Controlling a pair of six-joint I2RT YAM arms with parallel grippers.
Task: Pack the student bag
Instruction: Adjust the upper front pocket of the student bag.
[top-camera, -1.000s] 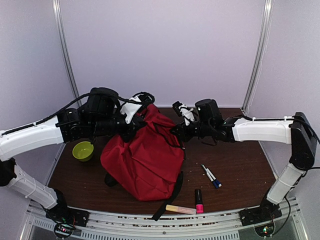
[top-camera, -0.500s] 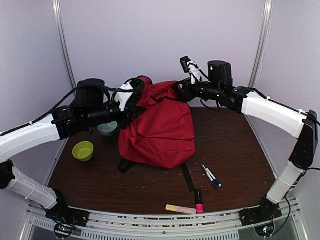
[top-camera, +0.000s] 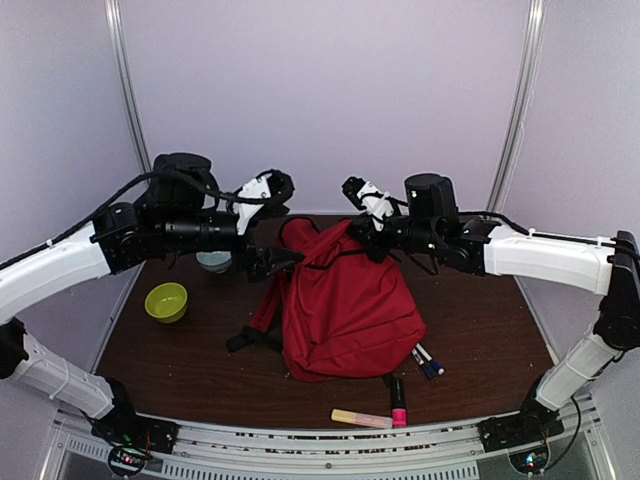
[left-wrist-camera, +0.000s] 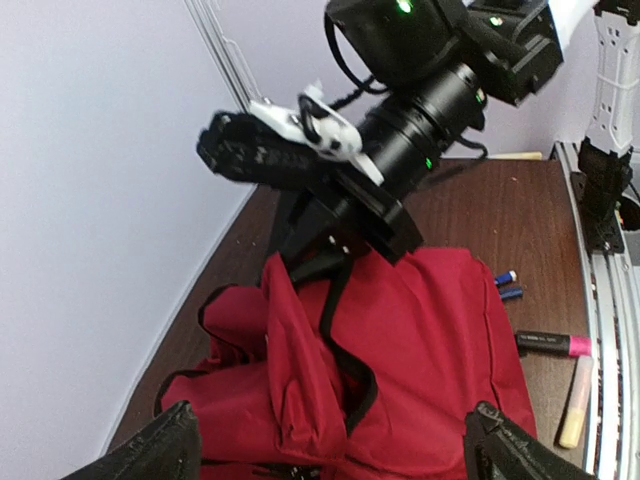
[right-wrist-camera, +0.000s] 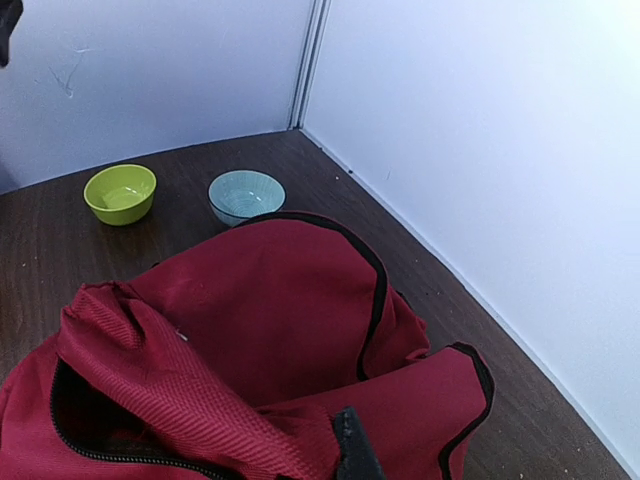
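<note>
The large soft red fabric backpack (top-camera: 345, 315) now slumps on the dark wooden bench (top-camera: 480, 320), a little right of centre. It is lower and closer to the arms' bases than half a second ago, when it hung high between both arms toward the back. Its top is held up by the right tool (top-camera: 362, 240), whose fingers are pinched closed on the black-trimmed rim of the bag's open mouth; the left wrist view shows the fabric hanging from that pinch. The left tool (top-camera: 272, 262) has nothing in it. Its two fingers (left-wrist-camera: 165, 450) stand wide apart above the bag's left side, whereas half a second ago it was at the bag's raised left corner. On that side the black straps and a red fold now trail down to the bench. The bag's lower right edge has come to lie against the two blue-capped white marker pens (top-camera: 428, 360), which were well apart from it a second ago. Its near edge sits just beside the black-and-pink highlighter (top-camera: 398, 402). The pale peach stick (top-camera: 362, 419) lies near the front edge, unmoved. The lime-green bowl (top-camera: 166, 301) stays at the left, and the pale blue ribbed bowl (top-camera: 213, 262) shows just behind the left arm.
</note>
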